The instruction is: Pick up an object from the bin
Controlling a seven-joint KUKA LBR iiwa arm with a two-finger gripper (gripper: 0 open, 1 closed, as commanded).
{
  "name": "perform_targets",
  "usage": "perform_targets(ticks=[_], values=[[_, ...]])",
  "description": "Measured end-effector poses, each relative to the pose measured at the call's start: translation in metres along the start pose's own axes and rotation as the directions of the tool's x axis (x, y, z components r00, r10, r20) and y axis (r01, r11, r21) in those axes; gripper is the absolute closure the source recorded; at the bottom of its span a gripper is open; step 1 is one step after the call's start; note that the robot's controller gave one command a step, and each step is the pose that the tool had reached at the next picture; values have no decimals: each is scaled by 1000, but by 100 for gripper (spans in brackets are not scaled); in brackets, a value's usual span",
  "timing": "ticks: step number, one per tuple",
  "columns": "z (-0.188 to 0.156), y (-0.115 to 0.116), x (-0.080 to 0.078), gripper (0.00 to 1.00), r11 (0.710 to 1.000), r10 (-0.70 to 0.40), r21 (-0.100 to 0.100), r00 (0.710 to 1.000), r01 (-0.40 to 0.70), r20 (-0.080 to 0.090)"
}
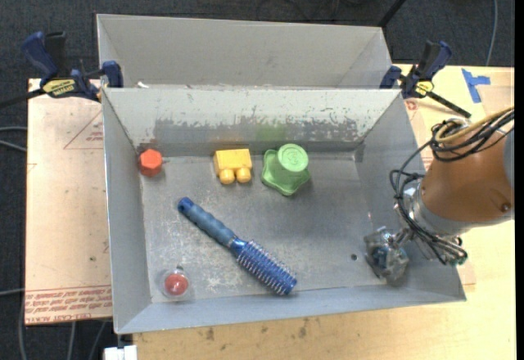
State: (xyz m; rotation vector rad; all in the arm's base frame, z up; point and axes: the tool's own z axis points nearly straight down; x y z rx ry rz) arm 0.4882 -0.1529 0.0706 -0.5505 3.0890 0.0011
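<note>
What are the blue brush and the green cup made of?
The blue brush looks like plastic: one even colour, a moulded handle, dark blue bristles at its head. The green cup also seems plastic, smooth and slightly shiny, evenly bright. Looks alone can't make it certain.

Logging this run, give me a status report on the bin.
Gripper low in near right corner of bin. Blue hairbrush nearest, untouched. Nothing between them.

Bright, even light, soft shadows (dull sheen on the bin)
</note>
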Motion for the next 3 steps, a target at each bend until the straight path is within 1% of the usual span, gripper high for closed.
perform_targets(ticks=[1, 2, 3], values=[[-127, 26, -16, 100, 854, -520, 3, 854, 520, 2], [-125, 26, -15, 100, 855, -518, -2, 855, 518, 0], [-170, 16, -22, 100, 864, -504, 4, 864, 504, 1]])
